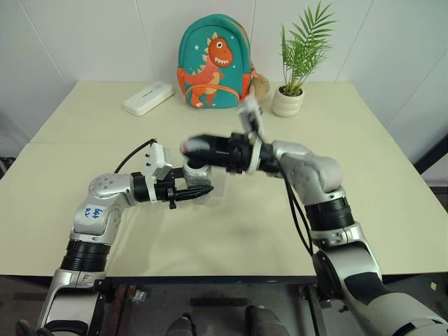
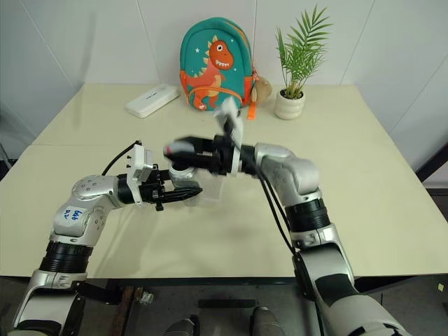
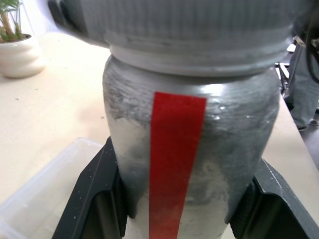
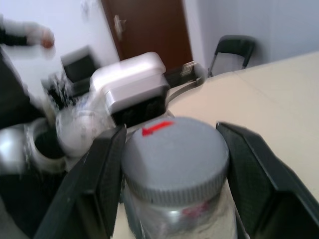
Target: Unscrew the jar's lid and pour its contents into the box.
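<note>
Two grippers on one jar, toward the front of the cream table (image 1: 364,210). Nearest, left gripper (image 1: 203,190), reaching level from the left and clenched on the body of the silvery jar (image 1: 197,173); black fingers (image 3: 92,199) pressed to both sides of it, with a red stripe (image 3: 174,164) down the side facing the wrist. Jar upright, at the middle of the table's front half.

On top, grey ribbed lid (image 4: 174,159), seated on the jar's neck, small red mark (image 4: 155,128) on its flat face. Right gripper (image 1: 192,148), coming in from the right and just above the left one, closed around that lid, one dark finger (image 4: 99,174) on each side of the rim.

Just beside the jar, clear plastic box (image 1: 218,190) flat on the tabletop, its rounded corner also seen past the jar from the left wrist. Contents of the jar not visible through the painted wall.

Farther back, flat white case (image 1: 148,97) lying at an angle on the left. Then a teal dinosaur backpack (image 1: 213,63) upright against the wall, with a small palm in a white pot (image 1: 288,102) to its right.

Beyond the table, from the right wrist: brown door (image 4: 149,25), dark chair (image 4: 232,50), and a blurred person (image 4: 25,37) off to one side.
</note>
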`<state>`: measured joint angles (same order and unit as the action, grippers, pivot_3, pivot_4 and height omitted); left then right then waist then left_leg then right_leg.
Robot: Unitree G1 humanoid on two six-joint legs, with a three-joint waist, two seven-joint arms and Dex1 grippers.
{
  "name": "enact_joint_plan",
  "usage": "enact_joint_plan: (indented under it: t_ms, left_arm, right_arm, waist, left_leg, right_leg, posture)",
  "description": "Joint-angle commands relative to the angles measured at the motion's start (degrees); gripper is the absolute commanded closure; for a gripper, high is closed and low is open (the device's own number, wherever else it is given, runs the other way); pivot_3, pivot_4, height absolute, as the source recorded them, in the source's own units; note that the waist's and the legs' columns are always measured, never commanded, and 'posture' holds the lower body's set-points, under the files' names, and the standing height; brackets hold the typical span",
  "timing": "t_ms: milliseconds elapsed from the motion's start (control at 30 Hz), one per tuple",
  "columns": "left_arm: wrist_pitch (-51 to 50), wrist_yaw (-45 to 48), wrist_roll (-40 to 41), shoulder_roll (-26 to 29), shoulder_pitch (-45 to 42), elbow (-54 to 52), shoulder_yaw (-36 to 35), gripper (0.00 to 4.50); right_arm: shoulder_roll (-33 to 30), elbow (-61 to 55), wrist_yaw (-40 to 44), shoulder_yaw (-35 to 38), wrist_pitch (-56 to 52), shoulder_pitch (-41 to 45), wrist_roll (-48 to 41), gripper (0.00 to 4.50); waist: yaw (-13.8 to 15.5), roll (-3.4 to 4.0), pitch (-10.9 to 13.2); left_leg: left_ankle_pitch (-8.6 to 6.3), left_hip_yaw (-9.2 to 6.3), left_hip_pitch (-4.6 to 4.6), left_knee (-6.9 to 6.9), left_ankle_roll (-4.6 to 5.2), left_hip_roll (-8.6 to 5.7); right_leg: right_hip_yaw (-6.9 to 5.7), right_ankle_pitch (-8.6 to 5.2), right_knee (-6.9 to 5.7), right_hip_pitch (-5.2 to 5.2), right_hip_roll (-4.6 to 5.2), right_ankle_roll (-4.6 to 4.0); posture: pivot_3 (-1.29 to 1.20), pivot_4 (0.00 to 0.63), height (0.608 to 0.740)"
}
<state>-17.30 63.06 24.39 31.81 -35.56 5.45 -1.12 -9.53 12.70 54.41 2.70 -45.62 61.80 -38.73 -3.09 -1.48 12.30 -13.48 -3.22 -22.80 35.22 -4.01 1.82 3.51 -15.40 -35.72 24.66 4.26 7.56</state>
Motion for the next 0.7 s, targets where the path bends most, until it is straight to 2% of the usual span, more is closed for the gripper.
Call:
enact_joint_plan:
  t_ms: [33, 100, 167, 300, 367, 500, 700]
  left_arm:
    - [0.7, 0.2, 0.5, 0.4, 0.3, -1.7, -0.7, 2.47]
    - [0.6, 0.1, 0.6, 0.6, 0.6, -1.9, -1.0, 2.47]
    - [0.5, 0.1, 0.7, 0.8, 0.8, -2.0, -1.3, 2.47]
    - [0.5, -0.2, 0.9, 1.3, 0.7, -1.4, -2.3, 2.47]
    - [0.4, -0.3, 1.2, 1.5, 0.3, -0.8, -2.8, 2.47]
    - [0.3, -0.2, 1.2, 1.3, -0.7, 0.6, -3.1, 2.47]
    - [-0.6, 0.1, 1.9, 0.2, -3.7, 3.0, -2.9, 2.47]
  right_arm:
    - [-0.2, -3.9, -3.6, 7.5, -5.5, 1.6, -9.0, 1.88]
    - [-2.2, -6.9, -4.0, 8.8, -4.6, -0.5, -9.2, 1.88]
    - [-5.1, -8.9, -4.7, 8.2, -0.1, -3.6, -5.1, 1.88]
    - [-13.1, -7.3, -6.0, 4.4, 13.5, -11.8, 8.2, 1.88]
    - [-16.5, -2.9, -6.5, 4.1, 23.0, -16.1, 14.6, 1.88]
    - [-19.0, 10.2, -6.5, 5.5, 36.8, -20.5, 20.1, 1.88]
    - [-17.7, 23.8, -7.8, 5.4, 48.6, -22.7, 24.2, 1.88]
  waist:
    - [0.0, 0.0, 0.0]
    - [0.1, 0.0, 0.0]
    - [0.2, 0.0, 0.0]
    - [0.4, 0.0, 0.0]
    - [0.4, -0.01, 0.0]
    - [-0.1, -0.01, 0.0]
    - [-0.5, -0.01, 0.0]
  left_leg:
    - [0.0, 0.0, 0.0, 0.0, 0.0, 0.0]
    - [-0.01, -0.03, 0.0, -0.04, 0.01, 0.0]
    - [-0.01, -0.03, -0.04, -0.04, 0.01, 0.0]
    - [-0.01, -0.03, -0.14, -0.01, 0.01, -0.04]
    - [-0.01, -0.02, -0.14, -0.01, 0.01, -0.04]
    - [-0.01, 0.04, -0.13, -0.02, 0.01, -0.04]
    - [0.03, 0.1, 0.03, -0.03, 0.05, -0.03]
  right_leg:
    - [0.0, 0.0, 0.02, -0.01, 0.0, 0.0]
    - [-0.02, -0.01, 0.08, -0.02, 0.0, -0.01]
    - [-0.03, -0.01, 0.11, -0.02, 0.0, 0.0]
    - [-0.02, 0.01, 0.2, 0.0, 0.01, 0.03]
    - [-0.02, 0.01, 0.21, 0.01, 0.0, 0.03]
    - [0.02, 0.03, 0.25, 0.0, 0.0, 0.06]
    - [0.07, 0.03, 0.14, -0.03, -0.01, 0.06]
  posture:
    - [0.0, 0.15, 0.74]
    - [0.0, 0.15, 0.74]
    - [0.0, 0.15, 0.74]
    - [0.0, 0.15, 0.74]
    - [0.0, 0.15, 0.74]
    - [0.0, 0.15, 0.74]
    - [0.0, 0.15, 0.74]
